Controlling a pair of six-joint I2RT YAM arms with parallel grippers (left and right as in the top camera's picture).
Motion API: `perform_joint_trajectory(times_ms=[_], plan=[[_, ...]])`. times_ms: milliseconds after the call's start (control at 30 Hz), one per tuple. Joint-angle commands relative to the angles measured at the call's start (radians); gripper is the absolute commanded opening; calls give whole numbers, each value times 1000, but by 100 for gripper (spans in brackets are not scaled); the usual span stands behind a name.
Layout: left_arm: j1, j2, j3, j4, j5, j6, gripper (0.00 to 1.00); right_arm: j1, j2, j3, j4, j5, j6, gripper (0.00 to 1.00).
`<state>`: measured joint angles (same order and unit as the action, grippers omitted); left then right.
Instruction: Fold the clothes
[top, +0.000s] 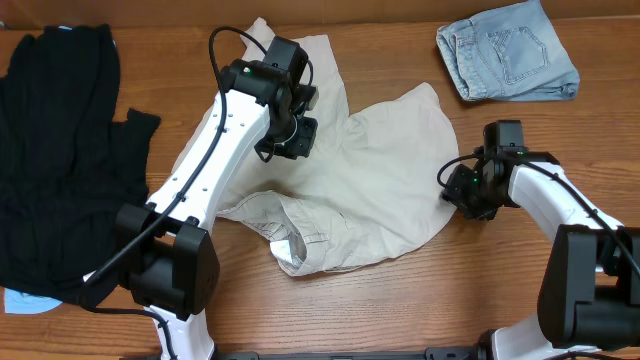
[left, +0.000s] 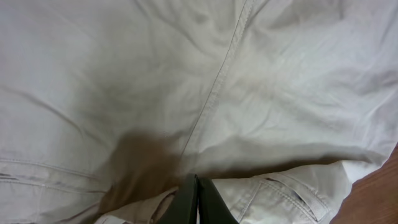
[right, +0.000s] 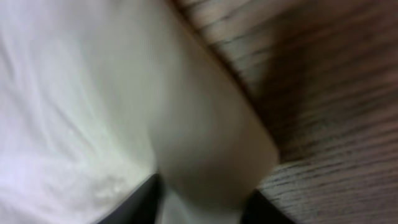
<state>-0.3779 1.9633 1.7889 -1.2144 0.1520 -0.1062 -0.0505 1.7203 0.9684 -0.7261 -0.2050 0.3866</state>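
The clothes in hand are a pale beige pair of shorts (top: 380, 190), spread rumpled across the middle of the table. My left gripper (top: 290, 138) is well above their upper middle. In the left wrist view its fingers (left: 186, 202) are pressed together above the cloth (left: 205, 93), beside a seam and a pocket (left: 280, 193). My right gripper (top: 463, 190) is at the shorts' right edge. In the right wrist view a rounded fold of the cloth (right: 211, 143) fills the gap between its two fingers (right: 140, 202).
A black garment (top: 60, 150) lies heaped at the left, with a bit of pale blue under it at the front left. A folded pair of denim shorts (top: 505, 50) rests at the back right. Bare wooden table (top: 400, 310) lies in front of the shorts.
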Motion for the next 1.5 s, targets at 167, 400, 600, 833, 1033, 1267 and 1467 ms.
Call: perform_joint_trajectory(times_ms=[167, 400, 600, 833, 1033, 1267, 1467], plan=[[5, -30, 1, 40, -7, -13, 4, -9, -41, 3, -21, 24, 5, 4], [7, -30, 1, 97, -112, -14, 4, -9, -246, 46, -250, -8, 10, 4], [19, -30, 1, 121, -163, -14, 4, -9, -494, 46, -386, -23, 55, 4], [108, -36, 146, -8, -140, -13, 4, -9, -703, 47, -486, -9, 117, 4], [184, -36, 346, -116, -133, 17, 4, -9, -817, 49, -541, -6, 166, 4], [196, -34, 373, -117, -126, 21, 4, -8, -858, 49, -655, -5, 190, 5], [192, -32, 354, -121, -102, 25, 4, -8, -837, 48, -538, 19, 182, 10]])
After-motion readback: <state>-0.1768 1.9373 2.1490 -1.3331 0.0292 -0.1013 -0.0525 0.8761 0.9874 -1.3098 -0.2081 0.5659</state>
